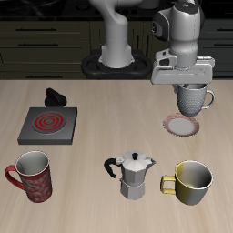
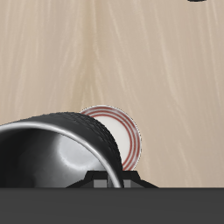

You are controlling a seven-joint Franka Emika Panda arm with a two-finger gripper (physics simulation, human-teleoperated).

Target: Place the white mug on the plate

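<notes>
The white mug (image 1: 193, 100) hangs upright in my gripper (image 1: 189, 89), which is shut on its rim, handle pointing sideways. It hovers just above the plate (image 1: 183, 125), a small white plate with a reddish-pink rim, and partly overlaps its far edge in the exterior view. In the wrist view the mug's dark rim and inside (image 2: 61, 149) fill the foreground, and the plate (image 2: 122, 131) shows just beyond the rim, partly hidden by the mug. My fingertips show at the mug's rim.
A moka pot (image 1: 134, 175) stands near the front edge, with a yellow mug (image 1: 188, 182) beside it. A red-patterned mug (image 1: 31, 176) and a grey square burner (image 1: 48, 124) with red rings are across the table. A small black object (image 1: 55, 96) lies behind the burner.
</notes>
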